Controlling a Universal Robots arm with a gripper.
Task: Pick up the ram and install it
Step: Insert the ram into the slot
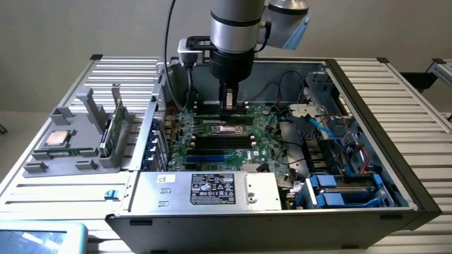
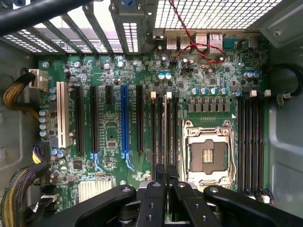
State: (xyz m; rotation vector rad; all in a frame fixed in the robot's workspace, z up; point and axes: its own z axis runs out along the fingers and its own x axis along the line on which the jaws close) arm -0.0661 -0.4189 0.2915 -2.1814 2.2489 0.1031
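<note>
Gripper (image 1: 227,109): clenched on ram (image 1: 210,119), at twelve o'clock of processor socket (image 1: 224,129) in exterior view. Ram's middle hidden behind fingers (image 1: 227,100); not yet seated.

The motherboard (image 2: 109,132) lies in the case (image 1: 211,233), the ram (image 2: 163,127) upright in the air above the board.

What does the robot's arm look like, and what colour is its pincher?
The arm is a round silver tube with black bands and a pale grey-blue cap. A black cable runs beside it. The gripper is black, with jointed fingers and round bolts.
</note>
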